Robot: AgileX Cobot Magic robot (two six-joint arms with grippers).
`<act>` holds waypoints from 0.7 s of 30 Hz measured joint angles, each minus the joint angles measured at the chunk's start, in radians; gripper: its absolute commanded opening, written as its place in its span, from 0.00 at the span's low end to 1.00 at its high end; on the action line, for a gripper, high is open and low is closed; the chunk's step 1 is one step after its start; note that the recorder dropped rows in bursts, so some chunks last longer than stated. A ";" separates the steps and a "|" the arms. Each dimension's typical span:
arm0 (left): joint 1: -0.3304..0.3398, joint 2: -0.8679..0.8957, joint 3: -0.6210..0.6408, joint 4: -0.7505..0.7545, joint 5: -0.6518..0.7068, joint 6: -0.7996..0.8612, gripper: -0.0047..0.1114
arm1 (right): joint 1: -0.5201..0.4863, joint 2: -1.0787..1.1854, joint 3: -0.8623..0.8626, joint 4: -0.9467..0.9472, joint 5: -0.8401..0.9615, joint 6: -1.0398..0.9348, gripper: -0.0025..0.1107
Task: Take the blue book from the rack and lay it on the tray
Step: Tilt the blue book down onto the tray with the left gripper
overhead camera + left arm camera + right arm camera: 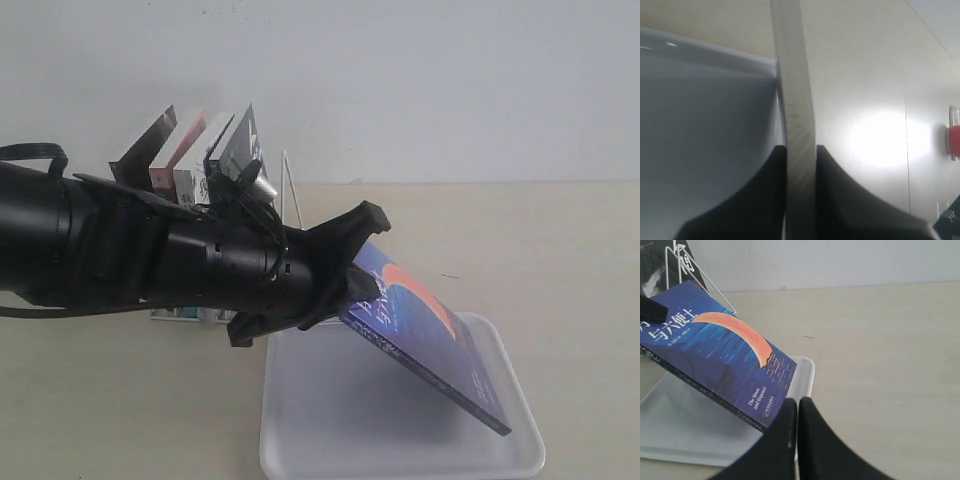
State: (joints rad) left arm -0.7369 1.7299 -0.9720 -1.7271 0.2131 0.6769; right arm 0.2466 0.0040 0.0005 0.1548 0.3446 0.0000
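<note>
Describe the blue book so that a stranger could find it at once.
Find the white tray. Tilted above it, in the left claw, is the blue book. Only it shows an orange crescent; other books stand in the rack.

The left arm (120,250) comes in from the left edge of the surface, its black wrist stretched almost level toward the middle. The left hand (356,284) is clamped on the blue book (425,322), with one of its fingers (760,200) pressed to each face. The right hand (797,402) hangs above the surface, tilted downward, its two fingers (775,445) pressed together with nothing between them.
</note>
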 measured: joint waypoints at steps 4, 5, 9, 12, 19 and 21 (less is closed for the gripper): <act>-0.002 0.002 -0.002 0.000 -0.003 -0.002 0.08 | 0.000 0.000 0.000 0.000 0.000 0.000 0.02; -0.002 0.004 -0.002 0.000 -0.003 -0.002 0.08 | 0.000 0.000 0.000 0.000 0.000 0.000 0.02; -0.002 0.007 -0.002 -0.002 -0.003 0.002 0.08 | 0.000 0.000 0.000 0.002 0.000 0.000 0.02; -0.002 0.009 -0.002 -0.002 -0.003 0.043 0.08 | 0.000 0.000 0.000 0.002 0.000 0.000 0.02; -0.002 0.009 -0.002 -0.002 -0.003 0.125 0.08 | 0.000 0.000 0.000 0.002 0.000 0.000 0.02; -0.002 0.009 -0.002 -0.002 -0.003 0.127 0.08 | 0.000 0.000 0.000 0.002 0.000 0.000 0.02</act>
State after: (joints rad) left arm -0.7386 1.7390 -0.9736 -1.7288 0.2096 0.8042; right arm 0.2466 0.0040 0.0005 0.1568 0.3446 0.0000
